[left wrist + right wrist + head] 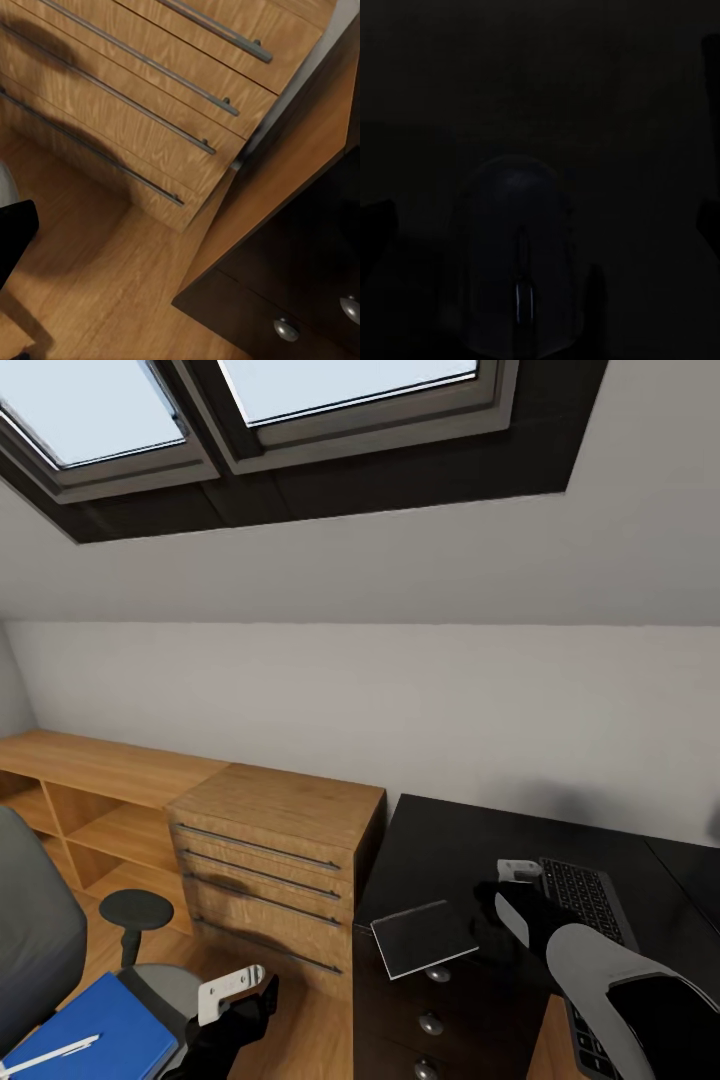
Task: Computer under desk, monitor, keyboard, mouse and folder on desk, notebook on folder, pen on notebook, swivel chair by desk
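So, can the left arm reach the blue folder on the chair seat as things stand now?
Probably yes. The left gripper hovers just beside the folder on the swivel chair, with nothing between them; only the pen lies on top.

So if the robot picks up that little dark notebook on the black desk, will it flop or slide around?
The notebook looks thin and flat, so it is probably light and might bend a little when lifted. It lies on the glossy desk, so a push would likely make it slide rather than tip. One corner sits near the desk's front edge, so a nudge could possibly send it off.
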Tool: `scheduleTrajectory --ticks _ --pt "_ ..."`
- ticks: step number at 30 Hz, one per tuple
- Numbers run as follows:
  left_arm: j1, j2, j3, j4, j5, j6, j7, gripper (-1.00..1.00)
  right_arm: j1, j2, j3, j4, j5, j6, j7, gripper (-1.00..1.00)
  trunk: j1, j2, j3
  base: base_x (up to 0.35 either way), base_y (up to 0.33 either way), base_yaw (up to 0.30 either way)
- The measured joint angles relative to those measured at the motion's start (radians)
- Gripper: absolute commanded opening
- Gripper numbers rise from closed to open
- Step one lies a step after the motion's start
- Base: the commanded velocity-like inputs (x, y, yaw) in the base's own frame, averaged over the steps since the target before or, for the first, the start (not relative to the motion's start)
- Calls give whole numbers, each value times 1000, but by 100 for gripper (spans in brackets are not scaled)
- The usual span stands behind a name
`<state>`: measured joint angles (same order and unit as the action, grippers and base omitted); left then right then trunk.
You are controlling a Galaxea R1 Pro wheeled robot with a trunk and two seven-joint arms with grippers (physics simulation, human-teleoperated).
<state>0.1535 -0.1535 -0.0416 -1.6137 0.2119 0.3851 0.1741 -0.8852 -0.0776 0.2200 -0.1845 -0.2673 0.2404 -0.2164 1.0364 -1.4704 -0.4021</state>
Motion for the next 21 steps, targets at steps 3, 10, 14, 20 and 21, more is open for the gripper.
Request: scheduleTrajectory --ticks 3,10,14,20,21 --pt "0 0 1 0 0 0 0 100 0 0 0 0 0 0 1 100 0 0 0 0 0 0" --pt "0 0 1 0 0 0 0 100 -1 1 0 0 -1 -1 2 100 0 0 0 0 0 0" --pt "0 0 1 0 0 1 0 100 -1 1 0 -4 -1 -2 0 100 0 0 0 0 0 0" --pt "0 0 2 0 0 1 0 100 -1 0 -1 -18 -1 0 -2 100 0 0 0 0 0 0" --pt "0 1 2 0 0 1 0 100 -1 0 -1 -24 -1 1 -2 100 0 0 0 0 0 0"
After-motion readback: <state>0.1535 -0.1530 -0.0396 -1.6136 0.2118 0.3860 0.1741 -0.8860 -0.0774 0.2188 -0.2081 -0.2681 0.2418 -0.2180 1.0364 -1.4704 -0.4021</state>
